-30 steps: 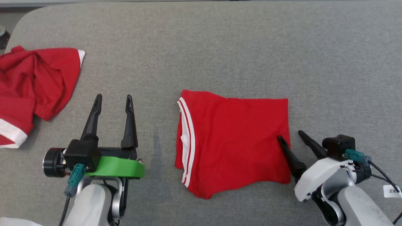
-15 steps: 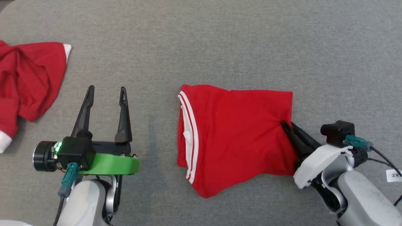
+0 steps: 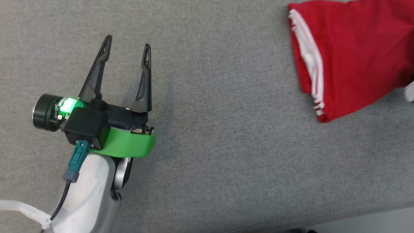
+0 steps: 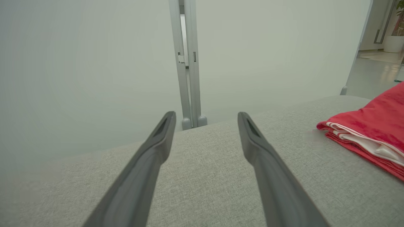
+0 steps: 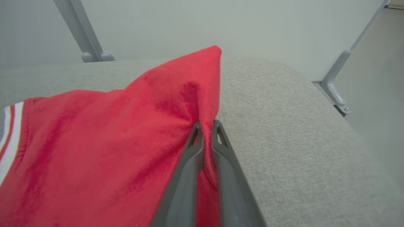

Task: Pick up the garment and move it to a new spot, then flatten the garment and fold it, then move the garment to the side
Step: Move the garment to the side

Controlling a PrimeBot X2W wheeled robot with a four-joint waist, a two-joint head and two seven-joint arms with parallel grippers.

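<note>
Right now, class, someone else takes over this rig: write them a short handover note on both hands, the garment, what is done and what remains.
Left hand: open, empty, over the grey surface.
Right hand: shut on the edge of the red garment, fabric bunched in its grip.
Garment: folded, lying on the surface, white-striped hem towards the left hand.
Done: flattening and folding.
Left: probably carry it to the side, then release.

Left gripper, two dark fingers spread apart, above a grey padded surface. A folded red garment with white trim lies right. Pale wall beyond.
</note>
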